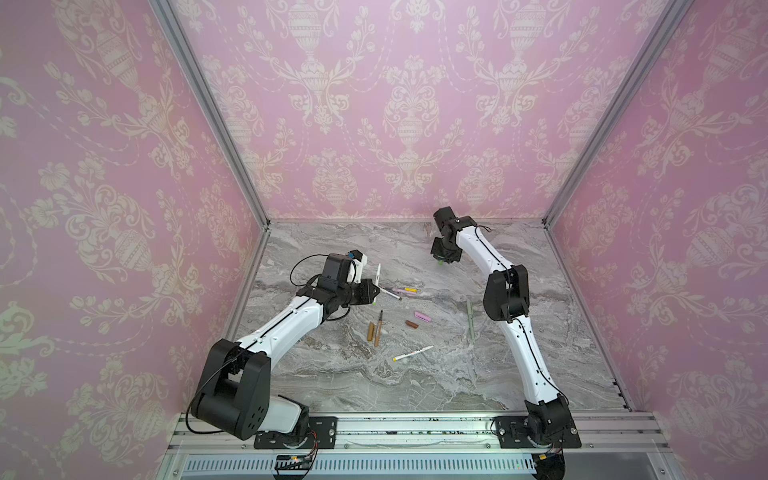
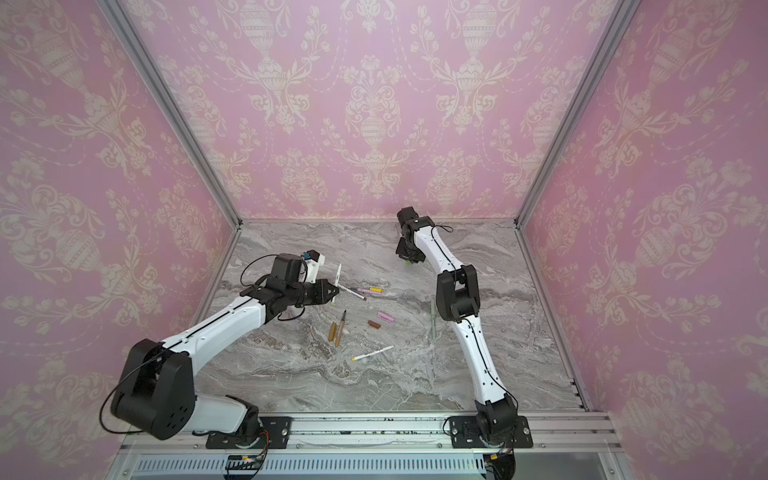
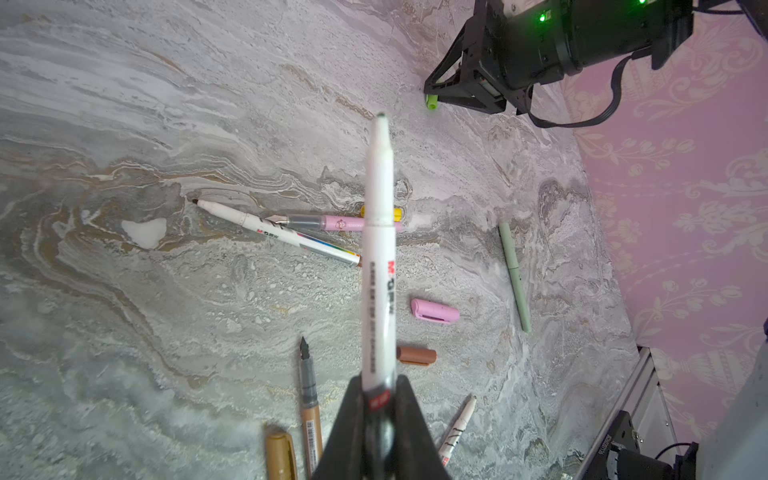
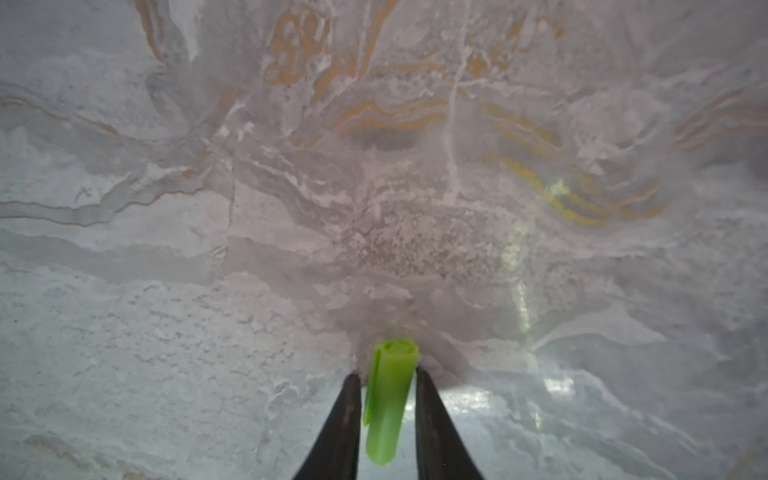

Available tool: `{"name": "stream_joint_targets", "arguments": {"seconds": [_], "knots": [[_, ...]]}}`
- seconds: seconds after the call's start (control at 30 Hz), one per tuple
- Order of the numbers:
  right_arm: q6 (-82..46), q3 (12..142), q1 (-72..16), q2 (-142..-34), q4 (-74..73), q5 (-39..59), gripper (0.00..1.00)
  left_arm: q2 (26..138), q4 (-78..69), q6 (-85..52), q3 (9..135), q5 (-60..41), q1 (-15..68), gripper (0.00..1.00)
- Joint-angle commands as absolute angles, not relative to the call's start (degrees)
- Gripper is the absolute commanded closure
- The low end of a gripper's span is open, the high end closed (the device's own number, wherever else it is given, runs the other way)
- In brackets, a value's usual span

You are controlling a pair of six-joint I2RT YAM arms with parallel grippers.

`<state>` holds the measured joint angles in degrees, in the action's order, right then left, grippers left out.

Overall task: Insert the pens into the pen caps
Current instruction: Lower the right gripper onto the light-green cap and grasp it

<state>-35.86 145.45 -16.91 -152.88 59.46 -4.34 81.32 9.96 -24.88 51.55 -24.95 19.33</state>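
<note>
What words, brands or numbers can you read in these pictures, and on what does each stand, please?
"M&G": on the held white pen, in the left hand.
"M&G": on the lying white pen, by the pink pen.
Fine print on the held pen, barcode on the tan pen: too blurred to read.

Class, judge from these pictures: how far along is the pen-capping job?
Done: only the sage green pen looks capped. In hand: the left hand grips a white-barrelled pen; the right hand brackets the bright green plastic cap on the marble table. Left: joining those, then the rest: the pink cap, brown cap, tan cap and yellow cap lie loose.
</note>
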Motion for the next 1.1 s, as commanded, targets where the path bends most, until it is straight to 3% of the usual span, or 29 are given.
{"name": "stream_joint_targets", "arguments": {"seconds": [0.0, 0.2, 0.63, 1.07], "knots": [[-34.63, 145.46, -17.31, -156.41, 63.91, -6.69, 0.82, 82.09, 9.89, -23.74, 53.34, -25.19, 19.45, 1.0], [-34.63, 145.16, -17.38, -156.35, 63.62, -5.67, 1.0, 81.91, 10.5, -23.56, 53.39, -25.05, 19.47, 1.0], [-31.42, 128.58, -21.6, -142.43, 56.85, -4.89, 1.0, 78.28, 12.72, -23.76, 51.8, -23.55, 19.51, 1.0], [-36.27, 102.22, -23.74, -117.39, 45.8, -0.71, 1.0, 72.22, 14.96, -21.14, 48.41, -22.06, 25.5, 1.0]]}}
